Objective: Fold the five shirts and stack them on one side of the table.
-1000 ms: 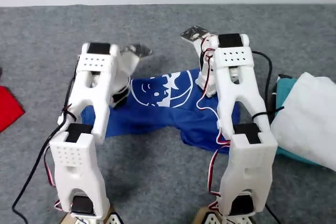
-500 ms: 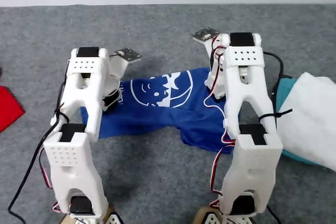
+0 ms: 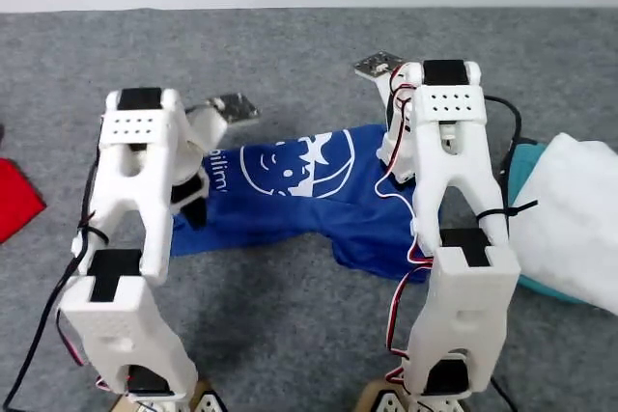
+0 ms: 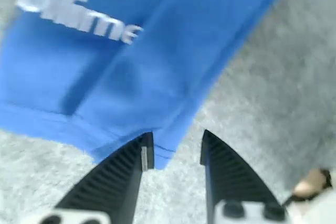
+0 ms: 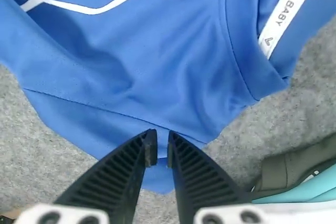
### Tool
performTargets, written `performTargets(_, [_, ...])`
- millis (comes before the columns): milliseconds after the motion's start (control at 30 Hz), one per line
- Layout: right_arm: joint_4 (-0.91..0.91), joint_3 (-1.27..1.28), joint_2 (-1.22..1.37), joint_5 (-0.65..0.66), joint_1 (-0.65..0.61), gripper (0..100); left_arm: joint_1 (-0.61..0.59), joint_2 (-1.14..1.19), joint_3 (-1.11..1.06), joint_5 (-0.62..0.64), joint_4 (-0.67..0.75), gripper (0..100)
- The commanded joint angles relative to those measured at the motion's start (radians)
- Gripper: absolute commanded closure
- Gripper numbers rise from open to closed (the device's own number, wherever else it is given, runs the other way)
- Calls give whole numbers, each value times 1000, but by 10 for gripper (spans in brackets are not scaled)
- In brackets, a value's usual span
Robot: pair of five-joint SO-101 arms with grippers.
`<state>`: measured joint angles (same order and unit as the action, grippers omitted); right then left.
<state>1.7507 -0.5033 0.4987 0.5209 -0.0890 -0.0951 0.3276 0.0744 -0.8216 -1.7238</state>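
Note:
A blue shirt [image 3: 299,195] with a white round print lies spread on the grey table between the two arms. In the left wrist view, my left gripper [image 4: 177,148] is open just above the shirt's [image 4: 131,66] corner, one finger over the hem and the other over bare table. In the right wrist view, my right gripper [image 5: 160,150] has its fingers almost together on the shirt's [image 5: 147,51] edge near the collar label, with a thin strip of blue fabric between them. The left arm [image 3: 140,171] covers the shirt's left end and the right arm [image 3: 444,161] covers its right end.
A white folded shirt [image 3: 570,219] lies on a teal one [image 3: 521,166] at the table's right side, close to the right arm. A red cloth [image 3: 14,195] shows at the left edge. Bare grey table lies behind the shirt.
The left arm swung left, uncovering white lettering on the shirt. The right arm shifted a little to the right up to half a second ago, then held still.

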Motion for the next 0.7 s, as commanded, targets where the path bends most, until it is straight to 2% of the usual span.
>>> performTargets(0, [39,-55,-68,-9,8,951,-32,-5,-13,-52,-26,841])
performTargets(333, [39,-55,-61,-9,-27,951,-69,155,-7,-69,86,844])
performTargets(667, [39,-55,-70,-9,-45,951,-95,166,140,-100,44,843])
